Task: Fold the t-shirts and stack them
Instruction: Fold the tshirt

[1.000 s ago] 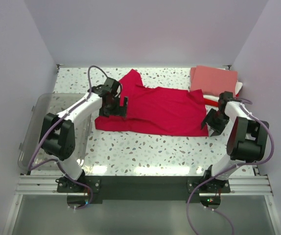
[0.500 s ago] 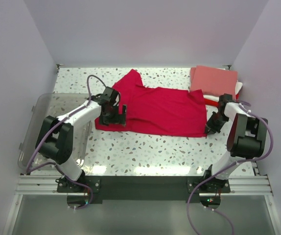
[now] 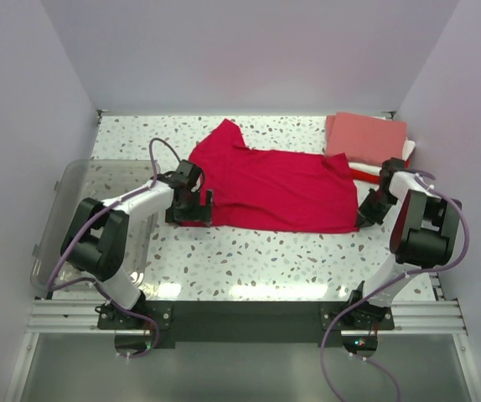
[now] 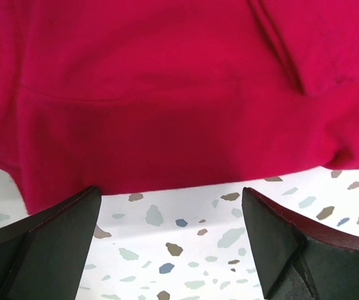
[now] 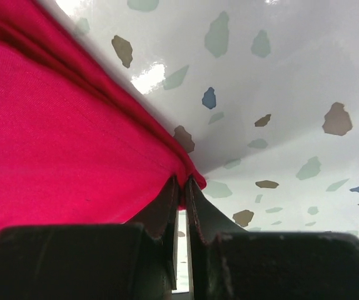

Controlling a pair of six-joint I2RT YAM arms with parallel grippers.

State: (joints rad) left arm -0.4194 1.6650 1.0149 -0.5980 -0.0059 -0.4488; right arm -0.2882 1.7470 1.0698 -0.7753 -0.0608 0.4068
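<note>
A clear plastic bin point(image 3: 60, 219) is set at the left edge of the white speckled table point(image 3: 249, 251). The left arm's upper link is seen crossing above it, and what lies inside cannot be told. Just to its right, the left gripper point(image 4: 170, 195) is held low at the near left hem of the crimson-red t-shirt point(image 3: 274, 188). Its fingers point(image 4: 54, 240) are spread wide with nothing held; only bare table and the hem's edge are seen between them. The shirt is spread flat across the middle of the table, one sleeve pointing to the back. At its near right corner, the right gripper point(image 5: 181, 181) is seen with its fingers pressed almost together, the corner of the hem pinched at their tips. At the back right, a salmon-pink folded t-shirt point(image 3: 366, 136) is stacked on a white folded t-shirt point(image 3: 407, 151), with a red folded t-shirt point(image 3: 364, 172) at the bottom.
</note>
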